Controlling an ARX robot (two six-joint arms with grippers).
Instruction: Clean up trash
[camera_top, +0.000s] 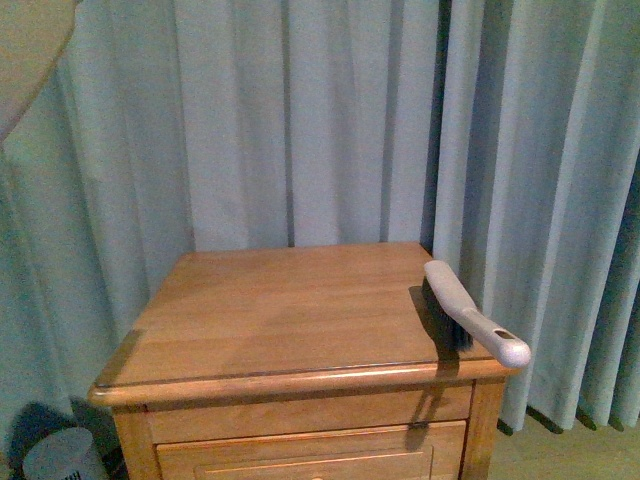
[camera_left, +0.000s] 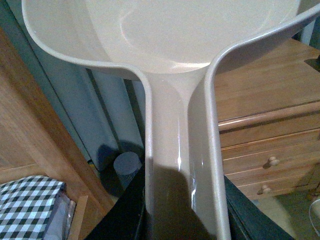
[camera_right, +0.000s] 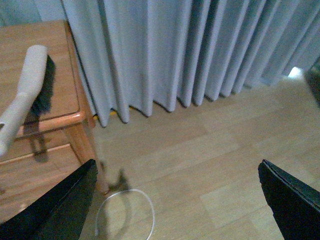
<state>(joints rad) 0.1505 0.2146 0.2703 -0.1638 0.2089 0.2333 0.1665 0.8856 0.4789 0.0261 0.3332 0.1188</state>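
Left wrist view: left gripper (camera_left: 182, 215) clamps the handle of the beige dustpan (camera_left: 175, 50), whose pan shows bare plastic. Right gripper (camera_right: 175, 200) gapes, released, beside the nightstand (camera_right: 65, 97). No view shows the trash.

dustpan (camera_left: 170, 40): glossy smooth beige plastic
table (camera_top: 280, 310): varnished wood, smooth sheen
curtain (camera_top: 300, 120): matt cloth
brush (camera_top: 470, 313): pale smooth plastic handle, dark bristles
floor (camera_right: 200, 150): smooth wood-look planks

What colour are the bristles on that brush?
The bristles are dark, almost black, best seen in the right wrist view.
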